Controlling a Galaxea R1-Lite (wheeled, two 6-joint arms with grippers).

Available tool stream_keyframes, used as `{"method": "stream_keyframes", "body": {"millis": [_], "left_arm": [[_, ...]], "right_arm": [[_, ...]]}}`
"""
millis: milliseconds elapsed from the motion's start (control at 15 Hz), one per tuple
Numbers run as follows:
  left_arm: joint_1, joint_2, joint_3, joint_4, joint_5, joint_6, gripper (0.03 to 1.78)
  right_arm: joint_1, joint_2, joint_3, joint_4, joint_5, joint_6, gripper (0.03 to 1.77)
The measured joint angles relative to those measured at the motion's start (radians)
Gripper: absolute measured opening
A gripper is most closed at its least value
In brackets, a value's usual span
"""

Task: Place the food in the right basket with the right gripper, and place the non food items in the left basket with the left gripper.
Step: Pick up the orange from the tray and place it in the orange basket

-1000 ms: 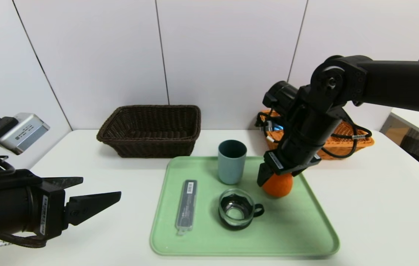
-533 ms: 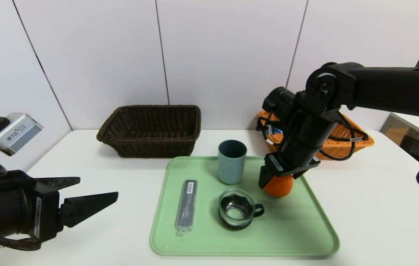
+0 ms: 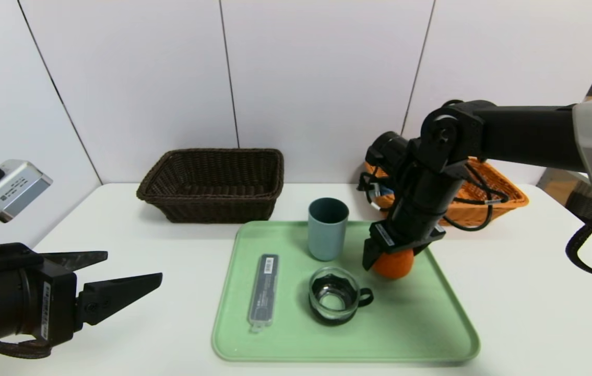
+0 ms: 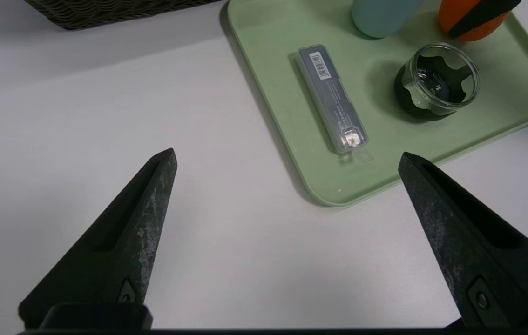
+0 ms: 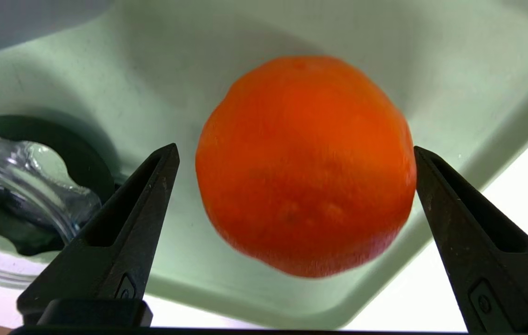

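**Right claw over the orange, fingers spread**

The green tray point(image 3: 431, 334) lies on the white table point(image 3: 536, 292), with my dark brown basket point(image 3: 212, 183) and orange-tan basket point(image 3: 505, 194) behind it. My right gripper point(image 5: 294, 153) points down, wide apart, one finger on each side of the orange point(image 3: 396, 265) without gripping it. My left gripper point(image 4: 287, 158) hangs wide beside the tray. The tumbler point(image 3: 328, 228), grey case point(image 3: 264, 290) and glass cup point(image 3: 335, 295) rest on the tray.

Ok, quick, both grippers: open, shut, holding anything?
Left gripper: open, empty, above the table beside the tray.
Right gripper: open, straddling the orange, not gripping it.
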Motion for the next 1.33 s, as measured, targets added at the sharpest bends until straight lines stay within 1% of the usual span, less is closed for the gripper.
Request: {"method": "stream_keyframes", "body": {"millis": [400, 533, 600, 667, 1067, 1333], "left_arm": [[0.000, -0.001, -0.001, -0.002, -0.003, 0.001, 1.69], [0.000, -0.001, -0.002, -0.003, -0.004, 0.001, 1.69], [0.000, -0.001, -0.002, -0.003, -0.005, 0.002, 1.69], [-0.001, -0.001, -0.002, -0.004, -0.004, 0.002, 1.69], [-0.001, -0.002, -0.002, -0.005, -0.006, 0.010, 1.69], [-0.001, -0.005, -0.001, -0.005, -0.006, 0.012, 1.69]], "right_arm": [[-0.007, 0.021, 0.000, -0.009, 0.000, -0.005, 1.70], [-0.007, 0.022, 0.000, -0.013, -0.008, -0.012, 1.34], [-0.007, 0.022, 0.000, -0.015, -0.017, -0.013, 1.24], [-0.007, 0.022, 0.000, -0.016, -0.021, -0.013, 1.20], [0.002, 0.002, 0.000, -0.009, -0.021, -0.010, 1.18], [0.039, -0.095, 0.003, -0.002, -0.015, -0.004, 1.18]]}}
